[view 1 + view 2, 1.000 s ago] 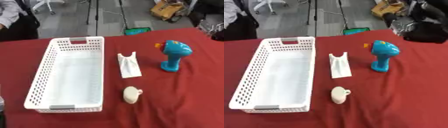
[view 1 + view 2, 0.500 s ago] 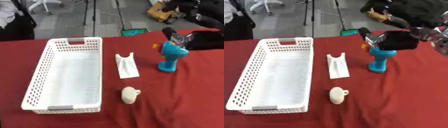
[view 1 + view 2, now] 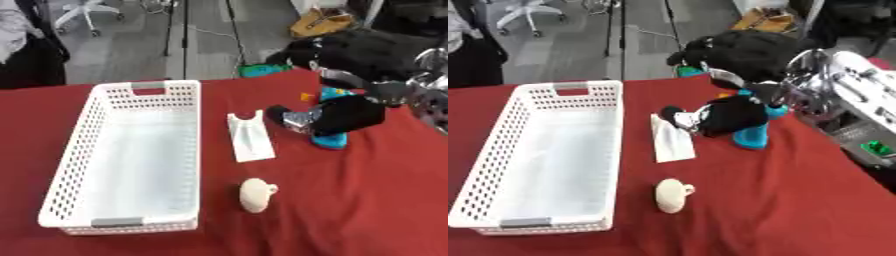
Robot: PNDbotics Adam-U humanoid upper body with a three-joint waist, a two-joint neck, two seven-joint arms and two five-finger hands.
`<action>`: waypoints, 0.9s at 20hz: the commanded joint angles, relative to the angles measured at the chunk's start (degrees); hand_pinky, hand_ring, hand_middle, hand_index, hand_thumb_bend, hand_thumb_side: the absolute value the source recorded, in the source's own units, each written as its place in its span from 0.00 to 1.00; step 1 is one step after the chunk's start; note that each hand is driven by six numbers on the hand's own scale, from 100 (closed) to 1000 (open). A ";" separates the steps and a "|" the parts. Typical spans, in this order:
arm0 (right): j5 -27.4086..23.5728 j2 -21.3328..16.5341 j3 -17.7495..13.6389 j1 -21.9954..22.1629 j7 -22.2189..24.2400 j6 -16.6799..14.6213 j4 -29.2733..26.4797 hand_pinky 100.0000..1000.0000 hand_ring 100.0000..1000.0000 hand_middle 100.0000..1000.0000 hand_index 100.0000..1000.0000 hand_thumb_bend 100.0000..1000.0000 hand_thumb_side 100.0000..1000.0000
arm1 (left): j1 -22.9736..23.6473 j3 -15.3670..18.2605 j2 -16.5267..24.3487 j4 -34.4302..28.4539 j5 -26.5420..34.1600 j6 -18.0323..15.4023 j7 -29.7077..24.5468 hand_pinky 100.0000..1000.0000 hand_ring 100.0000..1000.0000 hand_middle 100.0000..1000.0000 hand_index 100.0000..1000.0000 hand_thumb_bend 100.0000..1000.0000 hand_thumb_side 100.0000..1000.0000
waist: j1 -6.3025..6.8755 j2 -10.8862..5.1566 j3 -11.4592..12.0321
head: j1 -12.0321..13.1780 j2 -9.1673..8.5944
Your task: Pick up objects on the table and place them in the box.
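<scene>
Left eye view: white basket (image 3: 131, 155) on red table (image 3: 350, 200), lengthwise, left of centre, nothing inside. Flat white piece (image 3: 249, 137) just right of basket. Small cream object (image 3: 256, 194) nearer, below that piece. Blue toy (image 3: 332, 140) upright to the right, mostly hidden behind right hand (image 3: 337, 117). Hand reaches in from the right, well above the table, in front of toy's upper part; only toy's base and a bit of its top show. Fingers point toward the flat piece. Fingers are spread; cannot tell whether hand touches toy. Left hand not seen.

Right eye view: same layout. Basket (image 3: 544, 155) empty, flat piece (image 3: 671, 142) beside it, cream object (image 3: 673, 195) nearest. Right hand (image 3: 728, 115) overlaps toy (image 3: 752, 137) above its base; fingertips near flat piece's right edge, contact unclear. Silver forearm enters from right edge.

Step, by judgement: first pick under way, nothing boxed yet. Target likely toy or flat piece; not certain which. Next move calls for closing round the chosen thing, lifting clear, carrying left over the basket rim. Toy stands tall, could tip if nudged.
</scene>
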 commanded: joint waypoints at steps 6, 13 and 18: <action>0.27 2.30 0.93 -0.07 4.74 0.99 -0.71 0.70 0.83 0.85 1.00 0.41 0.90 | -0.48 -0.17 0.11 -1.14 -0.02 0.10 -0.78 0.59 0.64 0.66 0.70 0.00 0.89 | 0.09 -0.83 0.18 | -0.47 -0.60; -1.63 3.37 1.30 0.68 11.48 2.67 -0.71 0.67 0.81 0.84 1.00 0.77 0.58 | -0.44 -0.13 0.06 -1.14 -0.16 0.34 -1.34 0.59 0.64 0.65 0.69 0.00 0.89 | -0.04 -0.74 0.14 | -0.39 -0.70; -3.21 4.75 0.61 1.59 13.90 4.43 -0.71 0.75 0.90 0.84 1.00 0.62 0.53 | -0.31 -0.08 0.06 -1.14 -0.21 0.50 -1.69 0.59 0.63 0.64 0.69 0.00 0.89 | -0.12 -0.79 0.03 | -0.67 -0.64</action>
